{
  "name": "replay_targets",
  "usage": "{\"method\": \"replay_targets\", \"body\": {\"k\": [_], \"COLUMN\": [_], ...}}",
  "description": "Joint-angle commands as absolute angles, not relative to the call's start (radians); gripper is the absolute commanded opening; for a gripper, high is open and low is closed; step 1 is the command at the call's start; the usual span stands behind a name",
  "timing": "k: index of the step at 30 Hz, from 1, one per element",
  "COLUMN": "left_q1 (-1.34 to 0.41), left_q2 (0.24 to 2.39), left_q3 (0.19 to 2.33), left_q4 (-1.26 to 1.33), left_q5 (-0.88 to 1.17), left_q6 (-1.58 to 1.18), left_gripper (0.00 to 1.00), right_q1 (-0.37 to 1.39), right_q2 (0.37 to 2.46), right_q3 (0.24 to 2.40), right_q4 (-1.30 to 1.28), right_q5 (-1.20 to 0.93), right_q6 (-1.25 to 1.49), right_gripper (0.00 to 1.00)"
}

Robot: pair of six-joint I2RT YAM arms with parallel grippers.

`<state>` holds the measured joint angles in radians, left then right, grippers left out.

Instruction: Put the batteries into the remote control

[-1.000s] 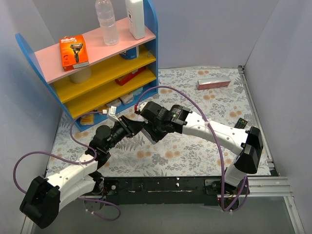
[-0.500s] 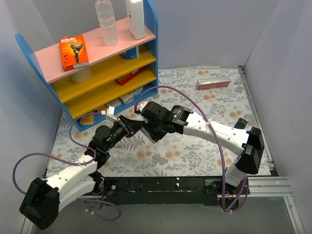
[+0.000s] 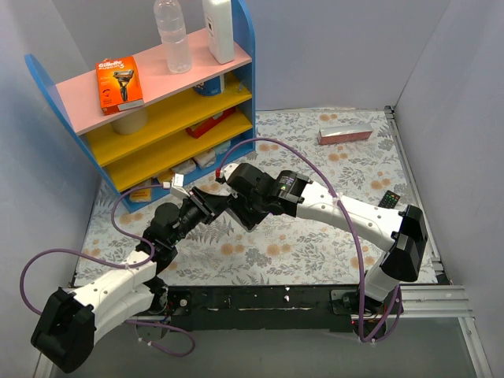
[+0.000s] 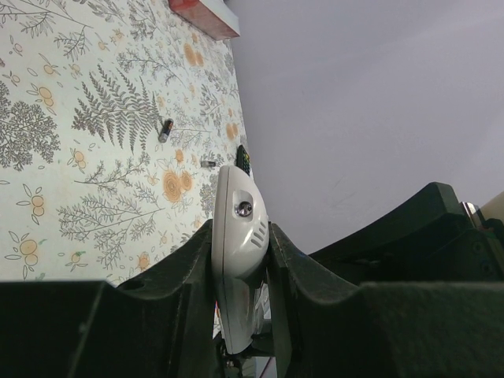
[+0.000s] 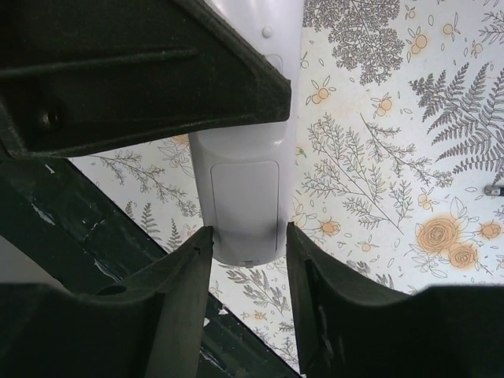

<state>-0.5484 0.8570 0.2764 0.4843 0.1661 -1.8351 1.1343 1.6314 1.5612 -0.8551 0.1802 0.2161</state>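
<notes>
My left gripper (image 4: 240,228) is shut on a white-grey remote control (image 4: 239,228), held edge-on above the flowered cloth. My right gripper (image 5: 250,236) meets it from the other side. Its two fingers stand against both sides of the remote's (image 5: 246,197) end, where the closed battery cover shows. In the top view both grippers join over the cloth's left middle, left gripper (image 3: 206,203), right gripper (image 3: 235,206). One red and black battery (image 4: 165,130) lies on the cloth, a second battery (image 4: 208,164) lies farther off, and one battery (image 5: 494,190) shows in the right wrist view.
A blue shelf unit (image 3: 157,102) with pink and yellow boards stands at the back left. A pink box (image 3: 344,135) lies at the back. A black remote (image 3: 390,199) lies near the right wall. The table's dark front rail (image 3: 260,299) runs below the arms.
Both grippers, joined at the remote, have stayed nearly in place. The right gripper has opened wider; the left grip on the remote looks the same.
</notes>
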Motion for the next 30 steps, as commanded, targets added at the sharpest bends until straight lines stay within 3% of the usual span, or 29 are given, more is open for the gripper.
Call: {"method": "replay_targets", "body": {"k": [1, 9, 12, 19, 30], "left_q1": [-0.56, -0.558, -0.552, -0.543, -0.543], "left_q2": [0.824, 0.811, 0.81, 0.819, 0.868], "left_q3": [0.295, 0.275, 0.264, 0.253, 0.299], "left_q4": [0.476, 0.476, 0.495, 0.635, 0.762], "left_q5": [0.149, 0.11, 0.112, 0.159, 0.236], "left_q6": [-1.873, -1.894, -1.902, -1.919, -1.928], "left_gripper": [0.0, 0.0, 0.0, 0.0, 0.0], "right_q1": [1.131, 1.108, 1.059, 0.829, 0.736], "right_q2": [1.618, 1.597, 1.554, 1.382, 1.308], "right_q3": [1.598, 1.634, 1.611, 1.347, 1.138], "right_q4": [-0.805, -0.822, -0.801, -0.536, -0.258], "right_q5": [0.195, 0.161, 0.083, -0.38, -0.683], "right_q6": [0.199, 0.21, 0.224, 0.305, 0.391], "right_gripper": [0.52, 0.77, 0.82, 0.83, 0.82]}}
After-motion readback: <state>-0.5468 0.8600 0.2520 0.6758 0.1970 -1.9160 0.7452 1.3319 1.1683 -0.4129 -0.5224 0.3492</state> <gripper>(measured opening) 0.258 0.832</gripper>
